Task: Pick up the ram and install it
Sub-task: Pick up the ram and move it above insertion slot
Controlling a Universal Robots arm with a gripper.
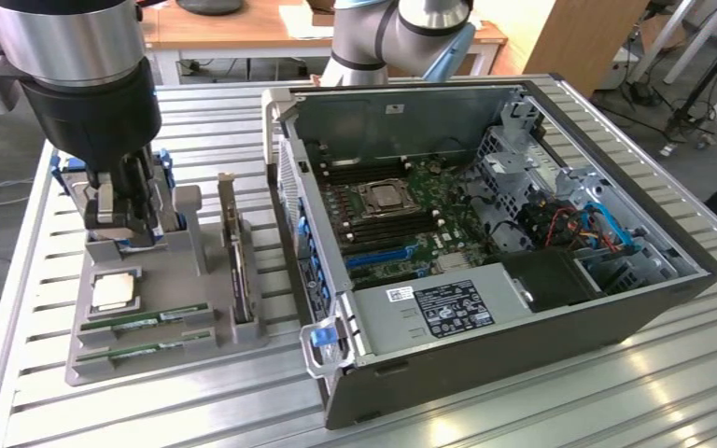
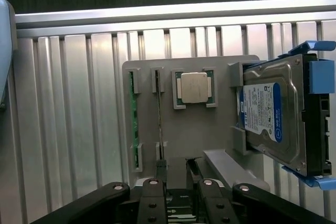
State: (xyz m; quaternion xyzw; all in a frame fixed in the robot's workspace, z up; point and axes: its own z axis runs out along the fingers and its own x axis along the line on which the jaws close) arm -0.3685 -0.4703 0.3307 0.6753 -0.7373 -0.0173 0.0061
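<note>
Wrist view, ram (image 2: pixel 134 114) edge-on, hand (image 2: pixel 177 167) spread

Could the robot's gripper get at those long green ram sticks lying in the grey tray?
Probably yes: the open gripper hangs above the grey plastic tray, and the long green ram sticks lie uncovered.

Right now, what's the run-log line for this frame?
gripper: open, empty, over grey tray | ram: in tray slot, untouched | install: not yet done
</note>
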